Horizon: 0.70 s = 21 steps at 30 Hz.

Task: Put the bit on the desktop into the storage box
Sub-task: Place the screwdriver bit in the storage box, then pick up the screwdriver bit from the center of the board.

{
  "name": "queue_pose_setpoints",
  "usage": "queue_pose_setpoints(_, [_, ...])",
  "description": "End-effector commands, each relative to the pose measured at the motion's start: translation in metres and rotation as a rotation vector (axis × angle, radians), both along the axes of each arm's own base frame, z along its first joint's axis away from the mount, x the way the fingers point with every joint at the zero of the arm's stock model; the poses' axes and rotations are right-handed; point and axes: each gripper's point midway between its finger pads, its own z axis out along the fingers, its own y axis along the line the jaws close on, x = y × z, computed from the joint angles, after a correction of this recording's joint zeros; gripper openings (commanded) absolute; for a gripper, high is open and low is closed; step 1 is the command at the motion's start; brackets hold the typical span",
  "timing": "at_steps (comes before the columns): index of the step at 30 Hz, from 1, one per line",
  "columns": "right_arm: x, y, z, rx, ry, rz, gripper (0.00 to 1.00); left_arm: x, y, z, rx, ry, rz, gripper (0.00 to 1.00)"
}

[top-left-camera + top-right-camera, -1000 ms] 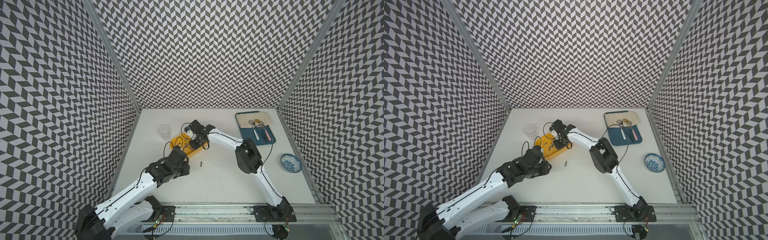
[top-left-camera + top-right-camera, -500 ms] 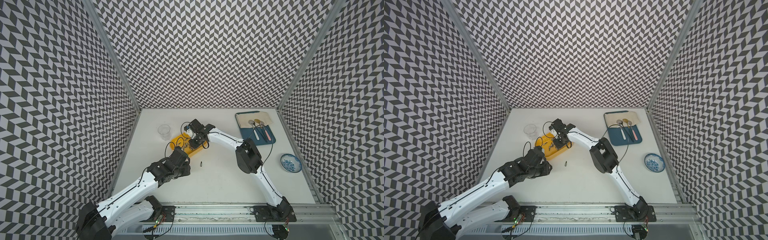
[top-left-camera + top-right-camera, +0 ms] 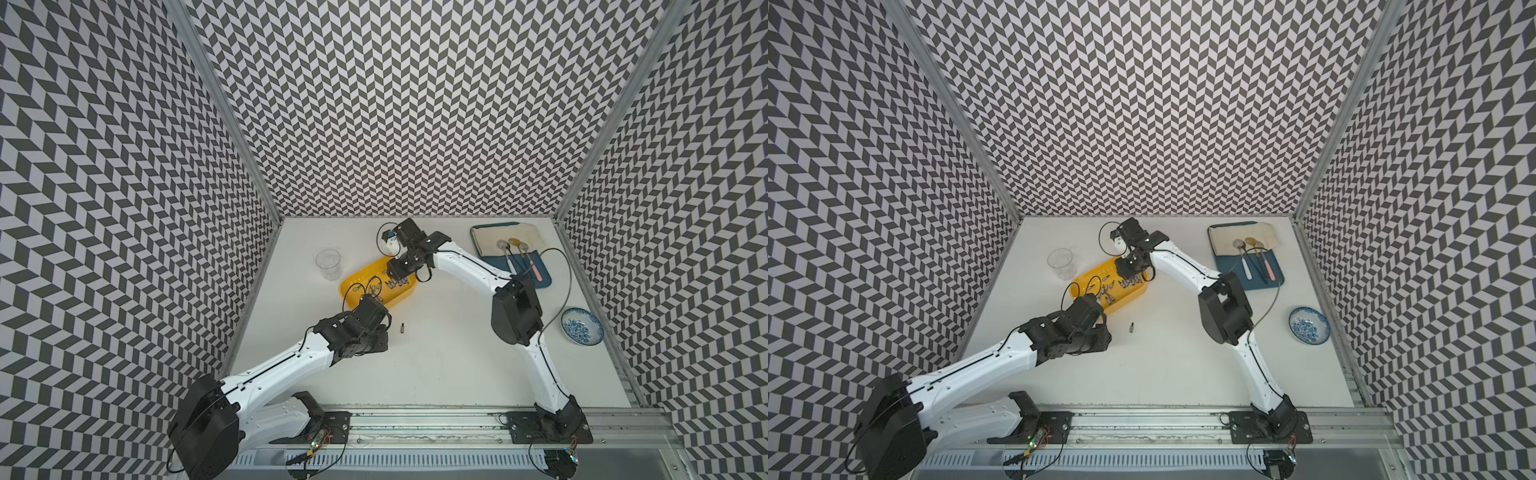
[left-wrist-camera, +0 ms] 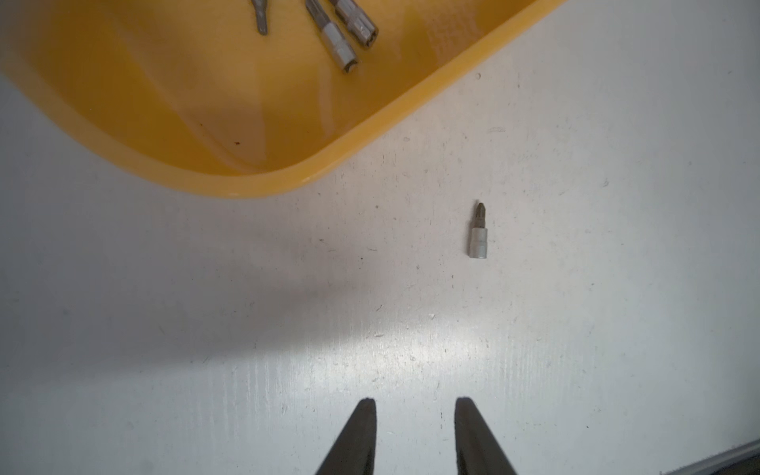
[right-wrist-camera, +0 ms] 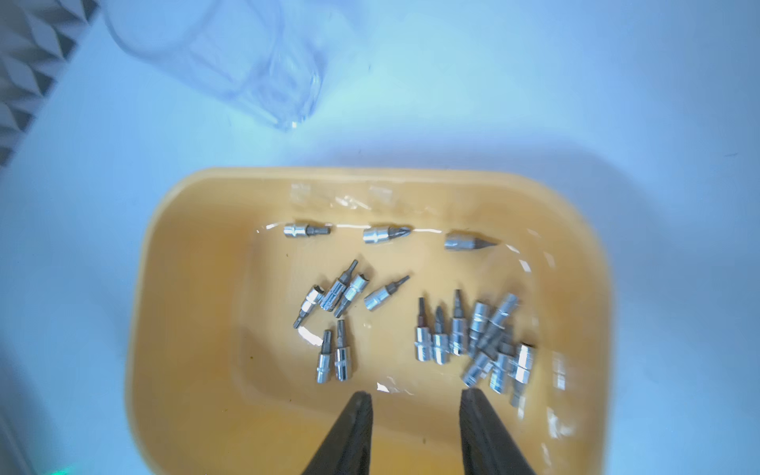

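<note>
While bit (image 4: 478, 234) lies on desk (image 4: 575, 329) beside yellow box (image 4: 255, 185), left claw (image 4: 415, 401) part-open, empty; right claw (image 5: 415, 394) part-open, empty, over box.

Links (image 3: 282, 370): glossy white moulded shells, thin black seam line, small dark screw heads.
Joint housings (image 3: 515, 309): matte black, blocky (largest at shoulder and elbow).
Cables (image 3: 569, 286): thin, dark, looped outside the shells.
Fingers (image 4: 357, 436): matte black, tapering to blunt tips.
Base plates (image 3: 519, 430): flat, black, bolted.
Base board (image 3: 1034, 438): small, green light, red wiring.
</note>
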Motion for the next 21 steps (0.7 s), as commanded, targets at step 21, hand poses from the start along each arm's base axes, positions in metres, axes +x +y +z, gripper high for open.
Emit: queue_pose_setpoints(21, [-0.047,-0.12,0.02,0.077,-0.008,-0.192,0.44,0.055,-0.061,-0.017,0.064,-0.023,-0.175,0.38])
